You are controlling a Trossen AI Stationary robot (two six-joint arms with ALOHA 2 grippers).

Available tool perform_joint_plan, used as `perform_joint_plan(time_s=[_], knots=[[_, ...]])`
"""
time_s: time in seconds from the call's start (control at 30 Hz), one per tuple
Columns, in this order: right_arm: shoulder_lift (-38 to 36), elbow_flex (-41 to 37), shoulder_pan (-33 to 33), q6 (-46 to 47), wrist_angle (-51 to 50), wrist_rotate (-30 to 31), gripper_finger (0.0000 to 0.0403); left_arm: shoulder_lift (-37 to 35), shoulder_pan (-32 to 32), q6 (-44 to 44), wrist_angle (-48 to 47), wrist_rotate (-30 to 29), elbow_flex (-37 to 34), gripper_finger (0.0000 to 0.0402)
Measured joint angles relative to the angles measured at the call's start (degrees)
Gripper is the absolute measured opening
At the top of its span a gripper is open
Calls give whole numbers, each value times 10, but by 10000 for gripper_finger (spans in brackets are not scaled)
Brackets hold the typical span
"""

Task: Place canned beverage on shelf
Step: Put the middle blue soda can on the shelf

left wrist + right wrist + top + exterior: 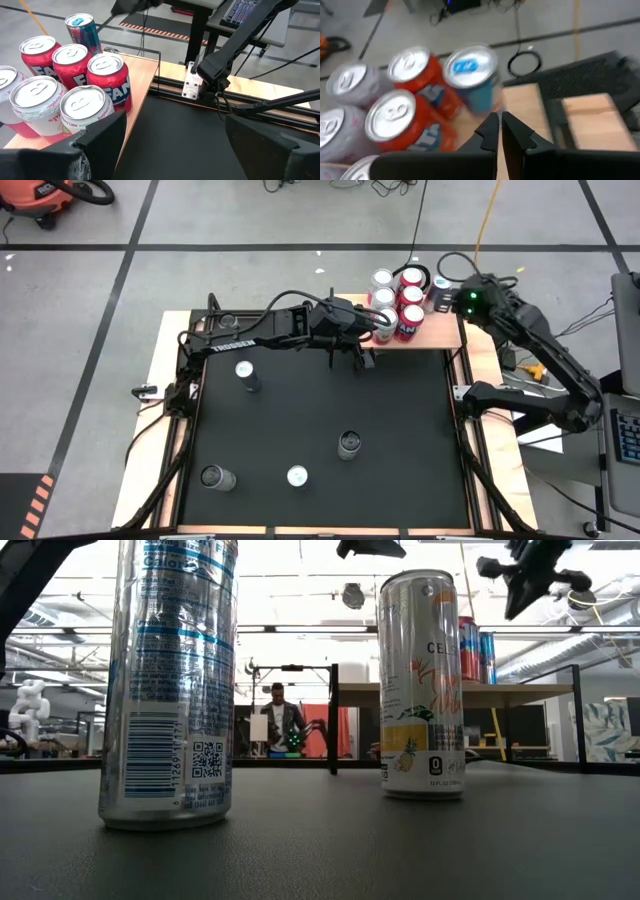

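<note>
Taking the shelf (440, 332) as landmark: it is a small light-wood board at the table's far right corner, raised on a black frame above the black mat (320, 440).

In front and to the front-left of the shelf, out on the mat, four cans stand upright and apart: one silver can (246, 374) toward the far side, another (217, 477) near the front edge, a third (297, 476) beside it, and a dark-topped can (349, 444) closest to the shelf. In the low view the nearest two show as a tall silver-and-blue can (170, 680) and a white can with fruit artwork (421, 685).

The left gripper (368, 345) reaches to the shelf's left edge, its fingers (102, 142) spread wide with nothing between them. Just beside one finger, at the shelf's near-left corner, stands the white raspberry-lime can (86, 111), pink-lettered with a silver top, upright on the board and apart from the finger.

Behind it cluster more white cans and three red cans (107, 80), with a blue can (82, 31) at the far side.

Above the shelf's right end hovers the right gripper (499, 131), fingers pressed together on nothing, right next to that blue can.
</note>
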Motion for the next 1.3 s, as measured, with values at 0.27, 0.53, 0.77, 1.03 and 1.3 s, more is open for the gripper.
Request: perform_joint_plan(time_s=[0.27, 0.53, 0.77, 1.03, 1.3], knots=[[61, -10, -1, -1, 70, -23, 0, 0, 0, 4, 0, 0, 0, 342], [96, -10, -7, 0, 56, -9, 0, 0, -1, 1, -1, 0, 0, 342], [77, -10, -7, -3, 48, 6, 0, 0, -1, 0, -1, 0, 0, 342], [90, -10, -7, -1, 52, 3, 0, 0, -1, 4, -1, 0, 0, 342], [107, -10, -7, -3, 74, 5, 0, 0, -1, 1, -1, 0, 0, 342]])
